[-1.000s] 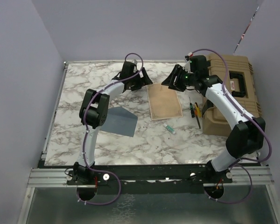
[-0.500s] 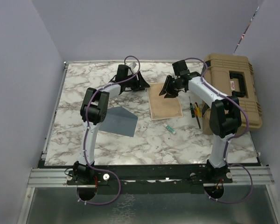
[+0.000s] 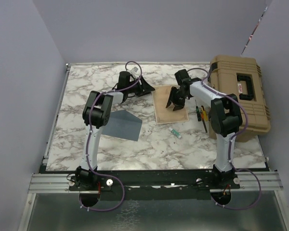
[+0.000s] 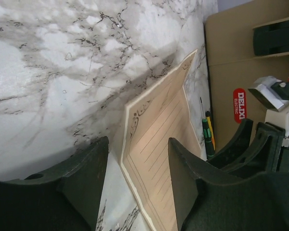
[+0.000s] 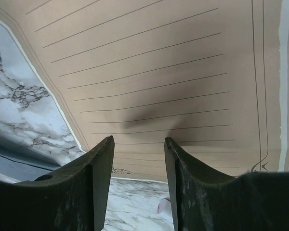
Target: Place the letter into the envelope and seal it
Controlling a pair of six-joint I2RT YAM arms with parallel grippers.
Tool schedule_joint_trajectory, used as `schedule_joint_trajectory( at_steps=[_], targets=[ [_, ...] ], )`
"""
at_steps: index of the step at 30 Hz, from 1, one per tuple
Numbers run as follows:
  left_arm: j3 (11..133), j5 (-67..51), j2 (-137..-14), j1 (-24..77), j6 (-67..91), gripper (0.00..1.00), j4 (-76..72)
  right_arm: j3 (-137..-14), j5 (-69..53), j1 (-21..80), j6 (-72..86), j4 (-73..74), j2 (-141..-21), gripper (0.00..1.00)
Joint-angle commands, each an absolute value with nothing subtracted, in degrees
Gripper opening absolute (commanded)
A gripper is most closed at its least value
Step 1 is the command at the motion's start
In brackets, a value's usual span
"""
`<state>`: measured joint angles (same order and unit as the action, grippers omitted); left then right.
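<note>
Beneath right gripper [image 5: 137, 139], jaws apart: letter [image 3: 171, 116], its far edge bent up; left gripper [image 4: 138, 142], also apart, at its corner.

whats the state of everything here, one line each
letter: unfolded, on the table with its far edge bent up, not inserted
envelope: flat on the table, apart from the letter, flap unclear
toolbox: lid shut
left jaws: open, holding nothing
right jaws: open over the letter, holding nothing
</note>
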<state>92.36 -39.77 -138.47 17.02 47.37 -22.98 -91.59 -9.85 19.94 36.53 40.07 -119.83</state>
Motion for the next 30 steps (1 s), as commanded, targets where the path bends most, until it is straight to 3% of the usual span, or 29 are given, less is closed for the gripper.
schedule_joint_trajectory(
  at_steps=[1,11,19,21,25,30],
  targets=[
    [90.5,-37.6,-141.9,18.2,50.0,0.55,-28.0,-89.9,-9.6,20.3,35.1,41.3,-121.7,0.50],
    [88.7,-39.2,-142.6,19.4,51.0,0.54,-32.4,-87.0,-13.0,20.3,34.1,39.2,-123.2,0.49],
    [88.0,-42.6,-142.8,20.5,48.7,0.40,-35.1,-87.1,-18.2,20.3,32.0,37.4,-123.1,0.49],
    [87.7,-41.8,-142.6,20.6,48.1,0.33,-35.1,-87.3,-18.8,20.3,32.0,37.3,-123.1,0.49],
    [87.7,-40.7,-142.4,20.6,47.7,0.00,-35.1,-88.2,-18.7,20.3,31.6,37.1,-121.8,0.49],
    [88.0,-40.7,-139.5,20.0,47.6,0.00,-34.9,-89.9,-17.1,20.2,30.7,37.4,-117.1,0.49]
  ],
)
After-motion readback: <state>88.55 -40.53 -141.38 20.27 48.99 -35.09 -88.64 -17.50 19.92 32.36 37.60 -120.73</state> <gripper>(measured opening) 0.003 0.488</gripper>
